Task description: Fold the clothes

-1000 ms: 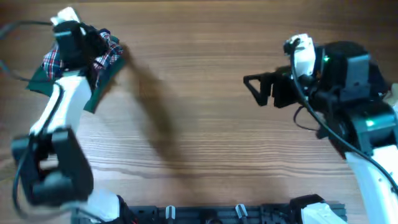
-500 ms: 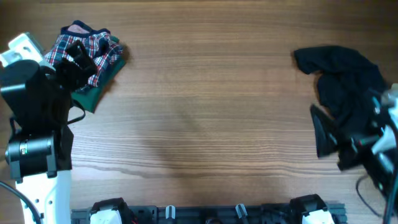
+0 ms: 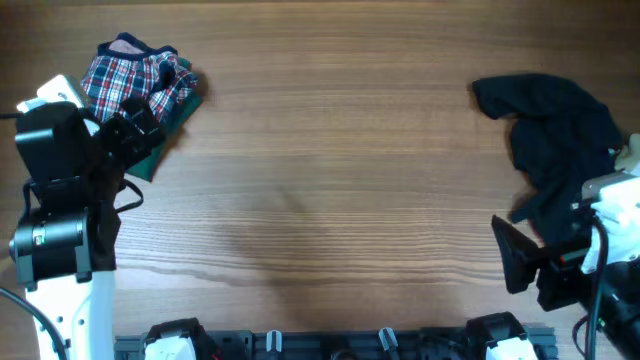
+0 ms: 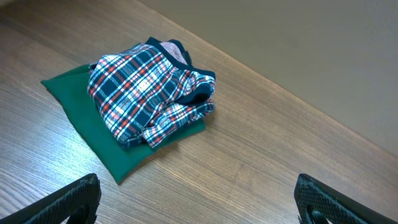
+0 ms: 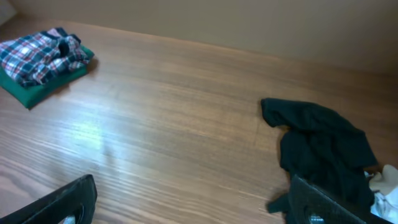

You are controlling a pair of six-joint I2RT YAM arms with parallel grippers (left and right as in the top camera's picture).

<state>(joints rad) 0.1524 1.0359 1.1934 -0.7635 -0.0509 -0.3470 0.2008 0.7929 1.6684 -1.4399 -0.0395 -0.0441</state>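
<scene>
A folded plaid garment (image 3: pixel 140 78) (image 4: pixel 149 93) lies on a folded green garment (image 3: pixel 150 155) (image 4: pixel 93 134) at the table's far left. A crumpled dark garment (image 3: pixel 550 125) (image 5: pixel 323 146) lies at the right. My left gripper (image 3: pixel 138 128) (image 4: pixel 199 202) hangs open just short of the pile's near edge, and nothing is between its fingers. Near the front right, my right gripper (image 3: pixel 520 255) (image 5: pixel 193 202) is open and empty, beside the dark garment's near edge. The plaid pile (image 5: pixel 40 53) also shows far off in the right wrist view.
The wooden table (image 3: pixel 330 180) stretches between the two piles. Something white (image 5: pixel 387 183) shows at the dark garment's right edge. The arm bases (image 3: pixel 330 345) line the front edge.
The left gripper has opened and drawn back from over the plaid pile toward the front left. The right arm has pulled back from mid-table to the front right, uncovering the dark garment.
</scene>
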